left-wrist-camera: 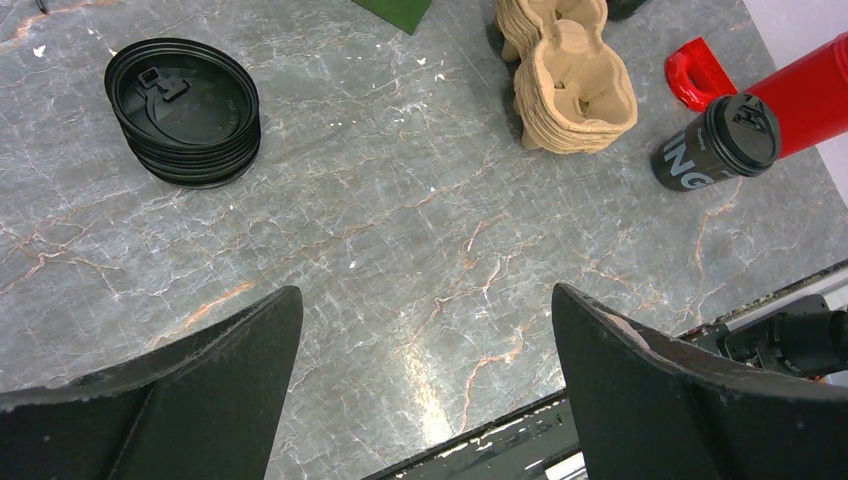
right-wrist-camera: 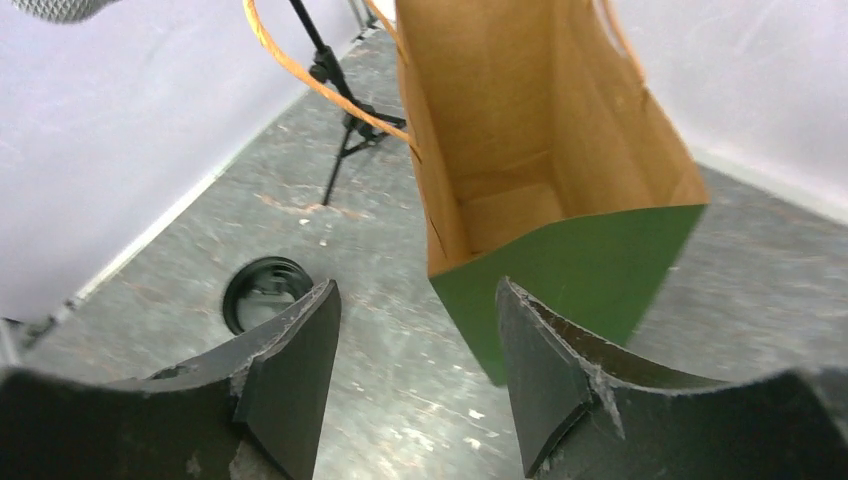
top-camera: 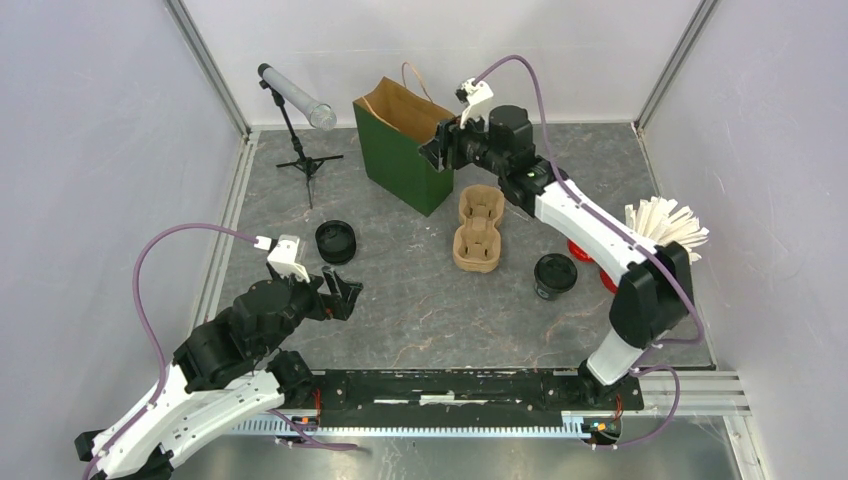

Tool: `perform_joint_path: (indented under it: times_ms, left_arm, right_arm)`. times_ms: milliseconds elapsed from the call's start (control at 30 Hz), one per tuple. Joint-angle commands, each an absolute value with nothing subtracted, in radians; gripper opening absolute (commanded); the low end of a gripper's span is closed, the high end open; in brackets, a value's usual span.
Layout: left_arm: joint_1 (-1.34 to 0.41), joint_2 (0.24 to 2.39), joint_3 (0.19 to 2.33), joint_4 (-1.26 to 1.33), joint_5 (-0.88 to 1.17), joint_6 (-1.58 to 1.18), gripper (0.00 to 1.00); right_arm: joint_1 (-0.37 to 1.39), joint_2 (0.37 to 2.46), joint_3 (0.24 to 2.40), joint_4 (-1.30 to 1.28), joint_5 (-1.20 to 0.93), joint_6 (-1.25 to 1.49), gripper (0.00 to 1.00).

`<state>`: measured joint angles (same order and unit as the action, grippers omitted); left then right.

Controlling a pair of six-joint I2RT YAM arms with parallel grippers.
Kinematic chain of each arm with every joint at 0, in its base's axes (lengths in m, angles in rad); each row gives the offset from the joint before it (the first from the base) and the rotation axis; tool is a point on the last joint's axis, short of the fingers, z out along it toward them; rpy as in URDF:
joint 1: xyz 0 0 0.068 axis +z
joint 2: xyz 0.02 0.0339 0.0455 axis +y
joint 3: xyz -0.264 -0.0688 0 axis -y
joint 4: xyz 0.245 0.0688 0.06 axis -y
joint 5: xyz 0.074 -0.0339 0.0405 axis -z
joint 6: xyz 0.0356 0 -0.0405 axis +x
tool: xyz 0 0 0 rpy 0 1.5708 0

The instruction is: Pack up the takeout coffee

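takeout coffee (top-camera: 555,275): blk cup w/ sip lid, upright on table (top-camera: 400,320), toward right edge, well apart from both grippers
red cylinder (left-wrist-camera: 810,95): just beside coffee, right-edge side
cup tray (top-camera: 478,230): pulp, mid-table, left of coffee, not touching
bag (top-camera: 405,145): green paper, open top, standing near far edge, behind tray
R gripper (right-wrist-camera: 415,290): at bag's right rim — jaws parted, nothing gripped
L gripper (left-wrist-camera: 425,300): raised near left edge — jaws wide, empty
lid stack (top-camera: 336,241): blk, just past L gripper
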<state>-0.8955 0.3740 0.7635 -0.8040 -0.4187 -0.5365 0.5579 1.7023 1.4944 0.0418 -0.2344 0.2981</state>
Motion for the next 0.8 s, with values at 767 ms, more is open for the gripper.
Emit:
perform_joint_path:
  times_ms: [767]
  left_arm:
    - [-0.899, 0.396, 0.764, -0.767, -0.454, -0.503, 1.0]
  right_arm:
    - [0.311, 1.754, 1.492, 0.229, -0.699, -0.374, 0.75]
